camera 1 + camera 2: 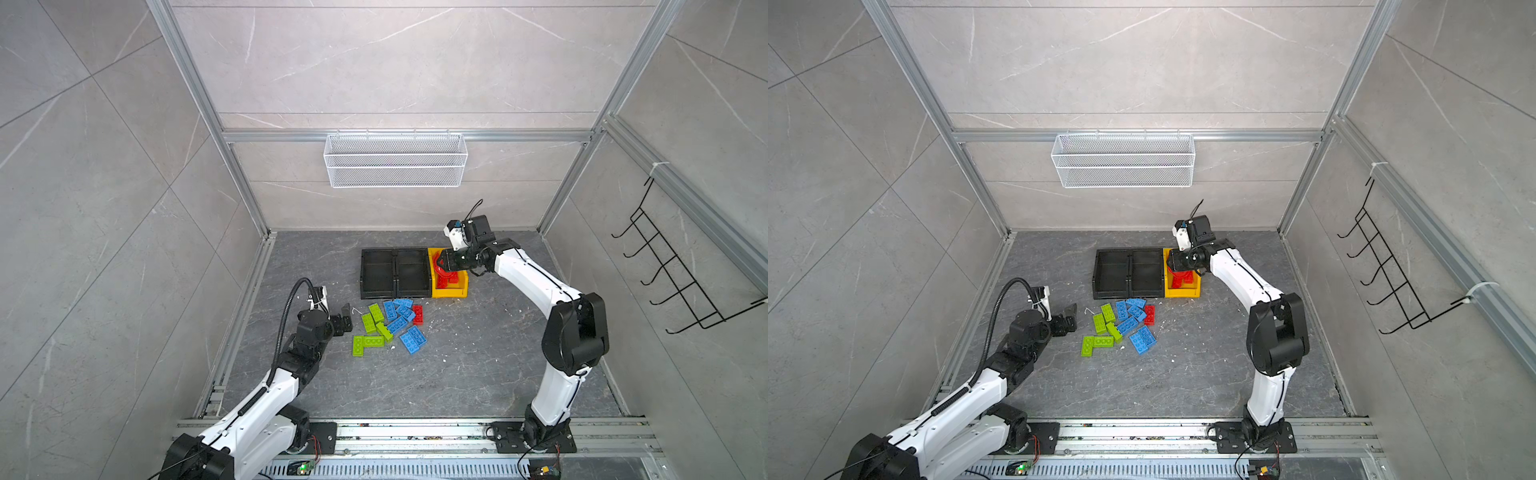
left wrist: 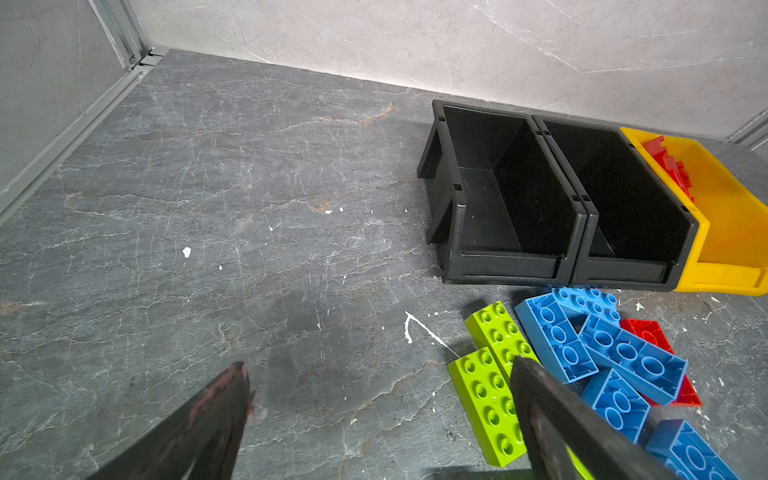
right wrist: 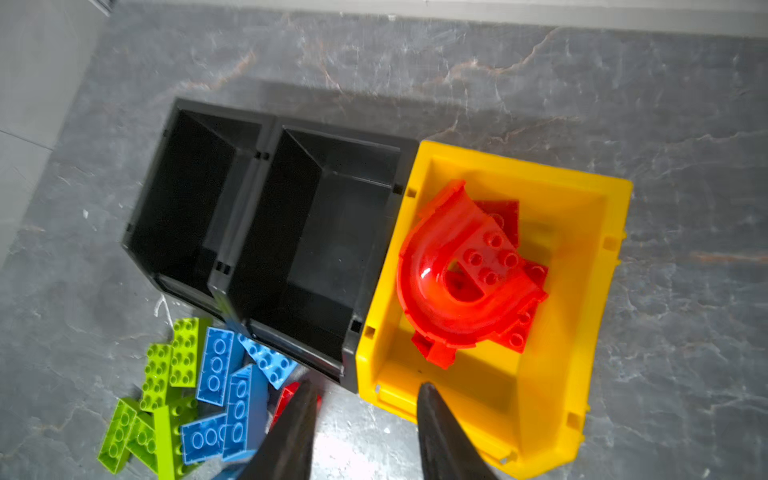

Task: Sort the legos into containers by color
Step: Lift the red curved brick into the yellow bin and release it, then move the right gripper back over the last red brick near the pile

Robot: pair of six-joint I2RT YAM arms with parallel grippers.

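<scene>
Setting: robotics lab test cell. Evidence: aluminium-profile frame (image 1: 407, 136) with stone-look wall panels (image 1: 395, 62); slotted mounting rail (image 1: 415, 432) (wiring exposed) behind left gripper (image 1: 347, 319); white mesh basket (image 1: 395, 162) wall-hung beyond right gripper (image 1: 439, 261).

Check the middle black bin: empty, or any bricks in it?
Empty. The middle black bin shows only bare floor in the right wrist view; the blue bricks lie outside, in front of it.

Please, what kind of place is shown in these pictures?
Probably a robot test cell in a laboratory: an aluminium frame encloses tiled walls, two robot arms stand bolted to a floor rail, and sorting bins wait with toy bricks.
</scene>
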